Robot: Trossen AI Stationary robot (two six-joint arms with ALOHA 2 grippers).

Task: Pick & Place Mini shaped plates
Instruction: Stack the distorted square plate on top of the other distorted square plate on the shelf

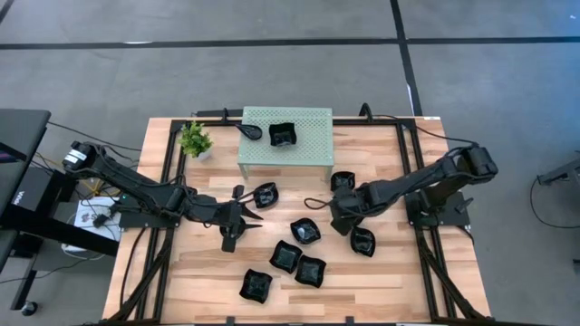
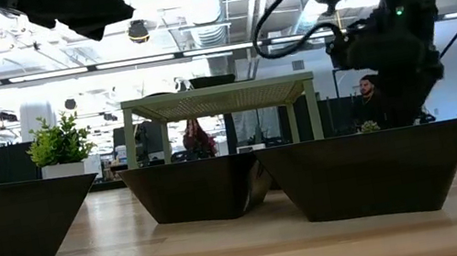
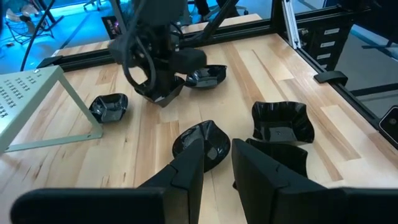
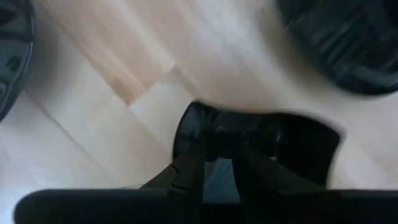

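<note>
Black mini plates (image 1: 305,231) lie scattered on the wooden table (image 1: 381,281); 2 sit atop the green perforated stand (image 1: 308,145). Right gripper (image 1: 337,223) hovers part open over a plate, left gripper (image 1: 256,217) hovers slightly parted nearby

High view looks straight down, far above whole worktop (image 1: 381,172). Low view sits at worktop height, very close behind black plates (image 2: 370,169), facing room. Left wrist view looks across worktop; right wrist view points down, very near wood. High and left wrist views share green stand (image 1: 285,138).
</note>
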